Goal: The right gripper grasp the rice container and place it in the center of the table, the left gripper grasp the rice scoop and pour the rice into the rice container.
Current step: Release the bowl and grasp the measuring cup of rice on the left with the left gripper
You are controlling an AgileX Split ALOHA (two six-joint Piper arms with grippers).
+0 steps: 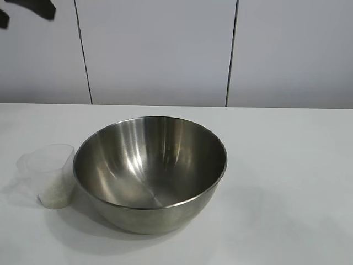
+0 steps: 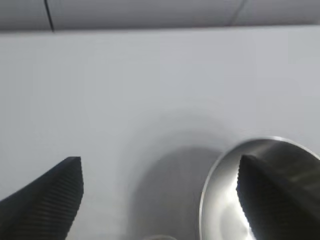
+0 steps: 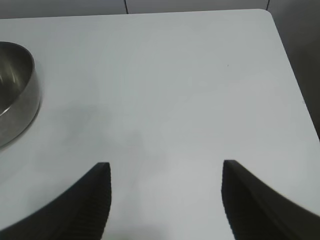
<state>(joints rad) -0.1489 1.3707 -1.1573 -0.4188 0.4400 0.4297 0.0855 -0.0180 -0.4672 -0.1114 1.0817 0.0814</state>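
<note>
white table [image 1: 287, 165]: rice container [image 1: 150, 171] beneath spread left gripper [image 2: 159, 200]; right gripper [image 3: 165, 200] spread, beside.

A pale panelled wall [image 1: 160, 49] fills the upper half of the frame, divided by two thin dark vertical seams. Below it, the plain white worktop [image 1: 292, 182] spans the lower half. Lighting is soft and even.

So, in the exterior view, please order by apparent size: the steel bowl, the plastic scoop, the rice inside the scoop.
1. Rice container, by far the largest.
2. Rice scoop, much smaller.
3. Rice, only a low layer at the scoop's bottom.
</note>
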